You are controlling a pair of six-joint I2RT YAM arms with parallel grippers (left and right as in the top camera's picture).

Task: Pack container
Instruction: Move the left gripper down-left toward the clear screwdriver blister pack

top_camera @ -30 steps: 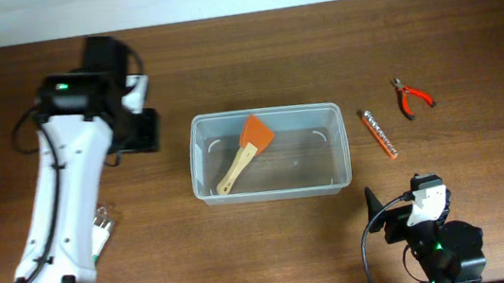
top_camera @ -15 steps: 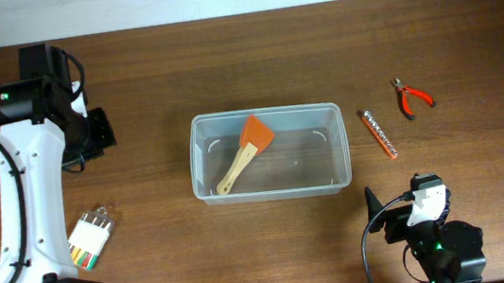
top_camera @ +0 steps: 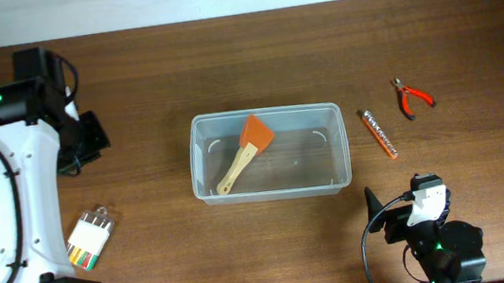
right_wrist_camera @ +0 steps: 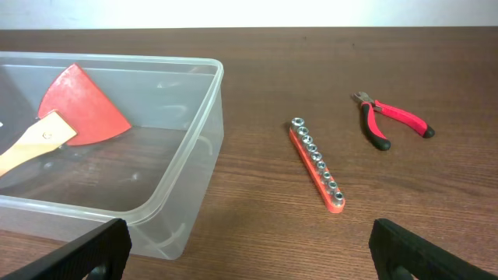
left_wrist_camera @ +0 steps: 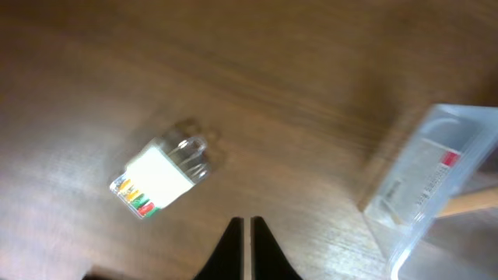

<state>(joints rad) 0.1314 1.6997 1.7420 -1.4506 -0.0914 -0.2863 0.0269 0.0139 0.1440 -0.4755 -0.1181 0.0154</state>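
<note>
Item one, the container [top_camera: 305, 108]: clear rectangular bin at the table's centre, long side running 9 to 3 o'clock, upright and open-topped. Contents so far: one orange-bladed spatula [top_camera: 245, 150] with a wooden handle, lying aslant in the 9 o'clock half. Loose stock outside: an orange socket rail [top_camera: 378, 134] just beside the bin at 3 o'clock, red-handled pliers [top_camera: 411, 97] farther out toward 2 o'clock, and a clear packet [top_camera: 90, 238] of coloured pieces well apart at 8 o'clock. We judge the packing about a quarter done. Left gripper [left_wrist_camera: 247, 249]: raised above the table at 10 o'clock of the bin, jaws pressed together with nothing between them, the packet in its wrist view. Right gripper [right_wrist_camera: 249, 249]: low at 5 o'clock of the bin, jaws spread wide and empty, looking along the table at rail and pliers. Hazards, in our judgement: jaws that descend unopened would only shove the glossy packet, which may also slip from a shallow pinch. The rail is thin and flat to the wood, so fingertips may skid off it or flip it. It also lies close to the bin wall, and a careless reach could nudge the light bin aside. Any carried piece held too low could catch the thick rim.
</note>
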